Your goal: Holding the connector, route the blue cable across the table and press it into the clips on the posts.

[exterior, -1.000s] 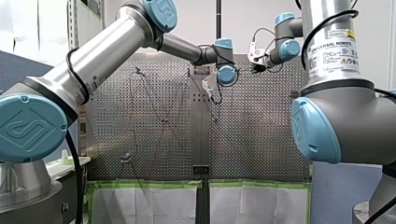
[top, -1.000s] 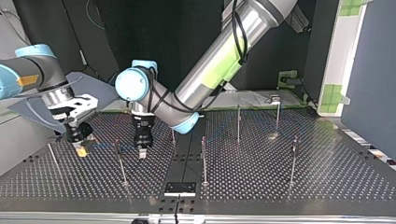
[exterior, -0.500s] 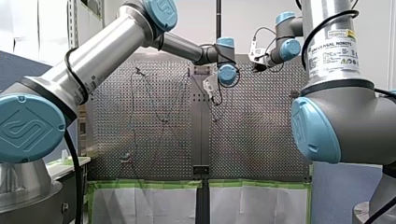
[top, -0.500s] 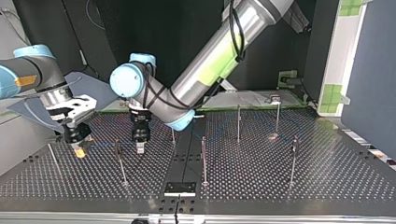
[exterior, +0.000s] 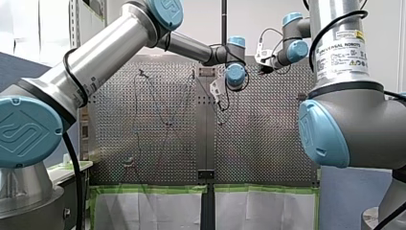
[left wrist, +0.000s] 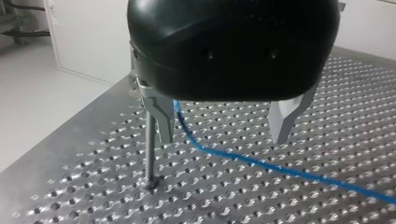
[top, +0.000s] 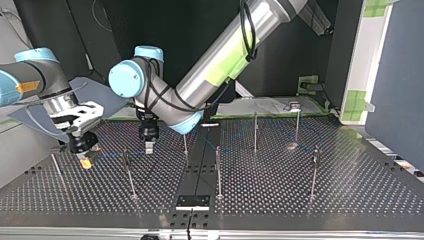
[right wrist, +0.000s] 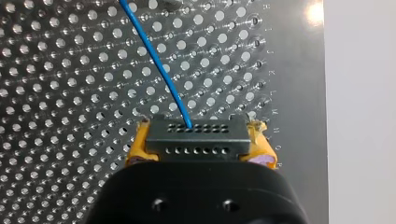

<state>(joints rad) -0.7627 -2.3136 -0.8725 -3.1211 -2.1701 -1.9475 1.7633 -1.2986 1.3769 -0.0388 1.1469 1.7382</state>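
1. The thin blue cable (right wrist: 154,60) is judged light and limp. It is likely sagging wherever it is unsupported, so it is calling for tension from both ends.
2. The dark grey rectangular multi-hole connector (right wrist: 195,148) is judged rigid and is offering the safest place to take hold.
3. My right gripper (right wrist: 198,142) is pinching that connector between its yellow pads (right wrist: 138,145). The cable is leaving the connector's face and running ahead of the gripper over the perforated metal table (right wrist: 56,93).
4. In the top view, my right arm is entering from 9 o'clock. Its gripper is pointing down and hanging low over the table's 9 o'clock side.
5. My left gripper (top: 148,146) is standing at about 3 o'clock of the right one, also pointing down. Its arm is reaching in from 1 o'clock.
6. In the left wrist view, its metal fingers (left wrist: 162,119) are spread and gripping nothing. The cable is passing between them, close beside one finger.
7. A thin metal post (left wrist: 149,149) is standing just beside that same finger. Whether the cable is touching its clip cannot be told.
8. When guiding, taking the cable close to the post is advisable. A hard pull is risking strain where the cable enters the connector.
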